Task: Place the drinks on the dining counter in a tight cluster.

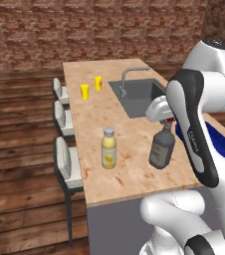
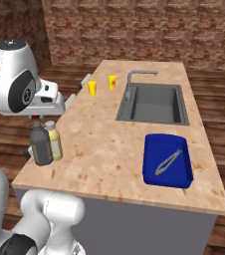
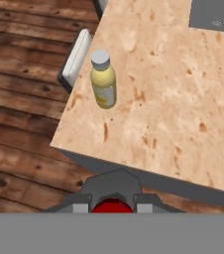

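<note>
Brick walls and plank flooring surround the dining counter (image 1: 129, 184) in the left base view, its mottled light-wood top carrying a steel sink (image 1: 142, 94), two yellow cups (image 1: 85, 91) and a stout yellow bottle (image 1: 109, 148). The gripper (image 1: 168, 121) is clamped on the red cap of the dark bottle (image 1: 162, 148), near the yellow one.

Right base view: a blue tray (image 2: 167, 160) with tongs (image 2: 167, 162) sits beside the sink; pale stools (image 2: 86, 79) line the left edge.

Hand view: the yellow bottle stands upright near the counter's corner.

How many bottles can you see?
2. The yellow bottle stands on the counter near the stools. The dark bottle is held by the gripper. Others may be hidden.
</note>
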### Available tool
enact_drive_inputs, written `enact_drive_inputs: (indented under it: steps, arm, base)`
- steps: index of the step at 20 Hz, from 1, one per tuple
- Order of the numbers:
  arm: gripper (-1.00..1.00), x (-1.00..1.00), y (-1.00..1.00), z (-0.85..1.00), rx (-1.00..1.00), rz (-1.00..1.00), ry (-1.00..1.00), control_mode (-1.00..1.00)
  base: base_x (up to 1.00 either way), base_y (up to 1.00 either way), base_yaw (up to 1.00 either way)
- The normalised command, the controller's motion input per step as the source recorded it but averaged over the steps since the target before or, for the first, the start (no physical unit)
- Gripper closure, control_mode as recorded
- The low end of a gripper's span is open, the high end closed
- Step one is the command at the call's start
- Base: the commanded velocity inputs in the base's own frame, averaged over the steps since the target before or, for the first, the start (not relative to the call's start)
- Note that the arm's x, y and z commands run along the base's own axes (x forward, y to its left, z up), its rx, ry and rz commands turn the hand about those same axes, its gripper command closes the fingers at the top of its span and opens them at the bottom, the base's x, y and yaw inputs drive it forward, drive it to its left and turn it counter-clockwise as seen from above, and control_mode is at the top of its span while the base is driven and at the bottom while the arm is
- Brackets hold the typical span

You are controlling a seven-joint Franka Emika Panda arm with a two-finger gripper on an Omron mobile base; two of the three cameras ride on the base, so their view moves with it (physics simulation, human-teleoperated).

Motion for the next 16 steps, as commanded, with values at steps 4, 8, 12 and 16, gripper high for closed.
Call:
enact_drive_inputs:
  steps: [4,8,12,16]
  arm:
    - [1.00,0.00,0.00,0.00,0.00,0.00,0.00,1.00]
    - [1.00,0.00,0.00,0.00,0.00,0.00,0.00,1.00]
    - [1.00,0.00,0.00,0.00,0.00,0.00,0.00,1.00]
    - [1.00,0.00,0.00,0.00,0.00,0.00,0.00,1.00]
  base:
    - [0.00,0.00,0.00]
    - [0.00,0.00,0.00]
    - [0.00,0.00,0.00]
    - [0.00,0.00,0.00]
